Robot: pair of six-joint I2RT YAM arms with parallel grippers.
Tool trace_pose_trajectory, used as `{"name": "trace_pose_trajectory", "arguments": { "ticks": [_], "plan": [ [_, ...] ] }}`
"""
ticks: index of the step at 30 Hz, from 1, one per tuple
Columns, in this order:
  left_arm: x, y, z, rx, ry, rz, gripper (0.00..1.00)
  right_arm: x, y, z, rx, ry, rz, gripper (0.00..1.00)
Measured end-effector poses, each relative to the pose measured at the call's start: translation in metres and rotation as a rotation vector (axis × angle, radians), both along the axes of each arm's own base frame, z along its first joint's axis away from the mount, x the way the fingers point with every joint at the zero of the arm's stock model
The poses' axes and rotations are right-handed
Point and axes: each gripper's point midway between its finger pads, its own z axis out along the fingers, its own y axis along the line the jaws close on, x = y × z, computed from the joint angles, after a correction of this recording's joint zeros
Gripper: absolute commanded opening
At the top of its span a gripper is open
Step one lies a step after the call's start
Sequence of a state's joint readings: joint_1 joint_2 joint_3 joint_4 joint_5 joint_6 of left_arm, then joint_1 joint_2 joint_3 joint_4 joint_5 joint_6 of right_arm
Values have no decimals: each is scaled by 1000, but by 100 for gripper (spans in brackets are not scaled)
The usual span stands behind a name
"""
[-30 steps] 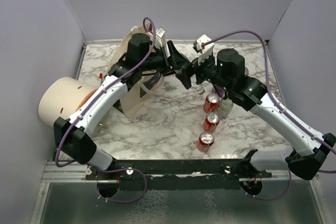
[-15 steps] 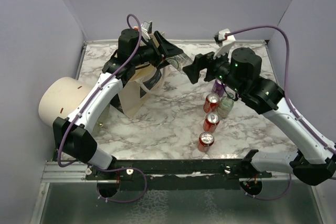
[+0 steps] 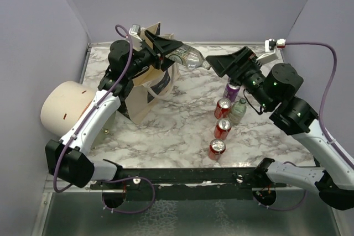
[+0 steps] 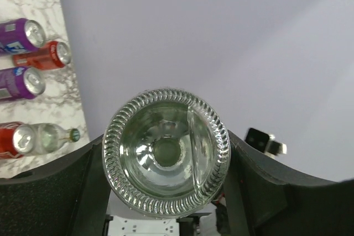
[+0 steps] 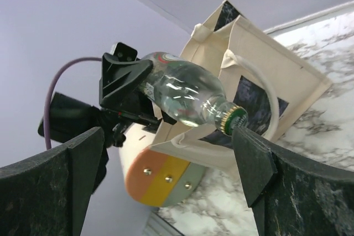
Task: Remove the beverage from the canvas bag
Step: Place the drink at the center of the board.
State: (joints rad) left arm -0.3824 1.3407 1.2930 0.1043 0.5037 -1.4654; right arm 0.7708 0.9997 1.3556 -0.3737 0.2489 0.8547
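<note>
From above, the left tool [image 3: 168, 51] holds a clear glass bottle with a green cap [image 3: 186, 58] by its bottom end. The bottle is up in the air and lies sideways, out of the tall cream cloth bag [image 3: 145, 91] and just beside its open top. The bag stands on the marble worktop [image 3: 177, 128] at the back left. The right tool [image 3: 214, 62] is wide open, and the cap points at it. A fat cream cylinder [image 3: 62, 106] lies left of the bag. Three red cans [image 3: 222, 128] stand in a row on the worktop, with a purple can [image 3: 231, 89] and a small clear bottle [image 3: 239, 110] near them.

In the left wrist view, the round ribbed bottom of the bottle fills the middle. A black finger [image 4: 52, 197] presses on each side of it. The cans lie along the left edge.

In the right wrist view, the bottle sticks out from the left tool in front of the bag. The two black fingers [image 5: 50, 186] stand far apart with nothing gripped. The green cap sits close to the tip of one finger; it is unclear whether they touch.
</note>
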Motion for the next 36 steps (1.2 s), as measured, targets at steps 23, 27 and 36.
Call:
{"name": "trace_pose_trajectory", "arguments": {
  "ticks": [23, 27, 36],
  "plan": [
    [-10, 26, 13, -201, 33, 146, 0, 40, 77, -29, 228, 10, 144, 100],
    [-11, 26, 15, -213, 36, 145, 0, 48, 89, -32, 257, 47, 160, 100],
    [-12, 27, 21, -236, 23, 141, 0, 59, 102, -29, 336, 96, 187, 90]
  ]
}}
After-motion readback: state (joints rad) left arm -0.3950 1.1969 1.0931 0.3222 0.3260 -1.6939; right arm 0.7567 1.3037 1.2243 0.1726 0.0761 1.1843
